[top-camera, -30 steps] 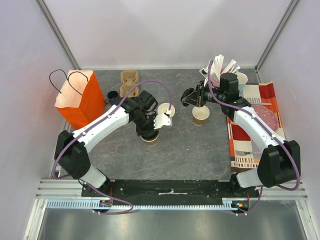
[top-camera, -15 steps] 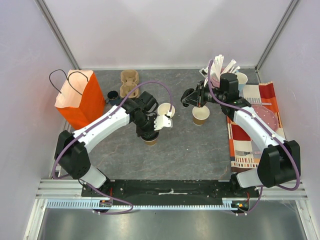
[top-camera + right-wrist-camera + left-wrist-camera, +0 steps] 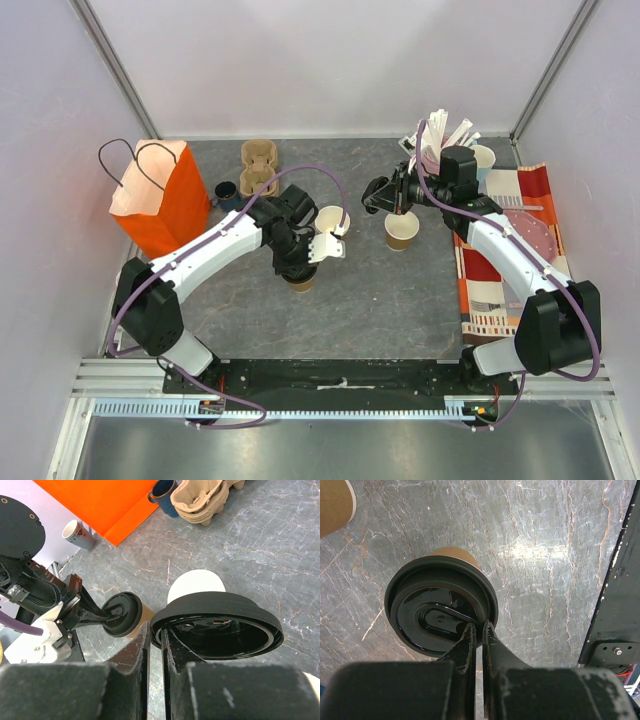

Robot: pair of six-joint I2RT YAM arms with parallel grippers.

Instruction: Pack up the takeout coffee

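Note:
A brown kraft cup stands mid-table with a black lid on it. My left gripper is right above it, jaws nearly together and pressing down on the lid's top. This lidded cup also shows in the right wrist view. A second kraft cup stands open to the right, cream inside. My right gripper is shut on a second black lid, gripped by its rim and held in the air just left of that cup, underside towards the camera.
A pale open cup stands close behind the left gripper. An orange paper bag, a dark blue mug and a cardboard cup carrier are at the back left. Stirrers, a white cup and a striped cloth are on the right.
The left wrist has shifted slightly over the lidded cup. The right arm and its lid have not moved.

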